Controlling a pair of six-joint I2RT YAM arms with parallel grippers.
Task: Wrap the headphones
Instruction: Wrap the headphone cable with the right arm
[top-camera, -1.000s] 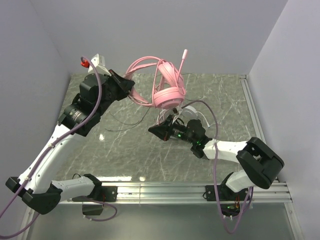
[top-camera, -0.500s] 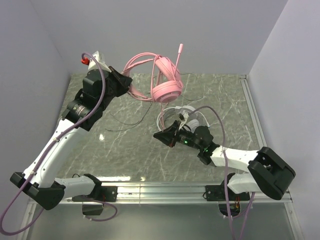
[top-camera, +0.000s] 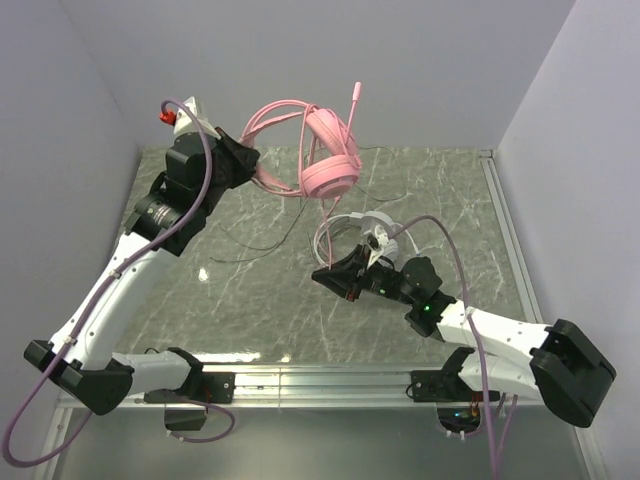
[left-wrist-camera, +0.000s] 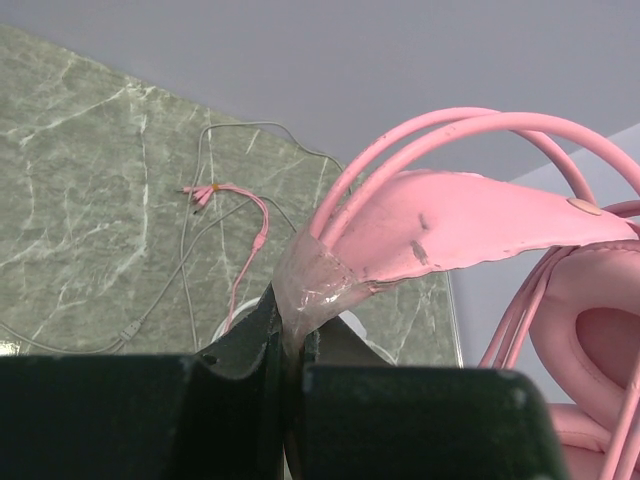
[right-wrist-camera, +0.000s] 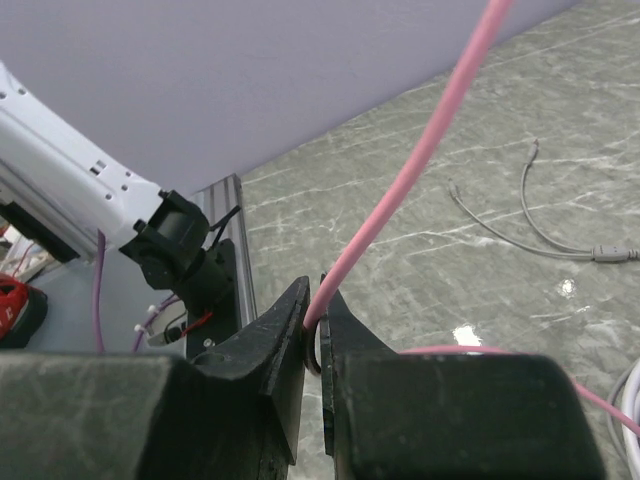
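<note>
Pink headset (top-camera: 330, 165), aloft, headband clamped in left gripper (left-wrist-camera: 290, 330); pink cable (right-wrist-camera: 400, 190) pinched in right gripper (right-wrist-camera: 315, 320); white headset (top-camera: 365, 222) on table (top-camera: 250, 300).

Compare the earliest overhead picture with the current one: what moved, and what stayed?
The left gripper lifted the pink headset higher. The right gripper, pinching the pink cable, drew back toward the near edge, uncovering more of the white headset. Both grips held; the white headset stayed on the table.
</note>
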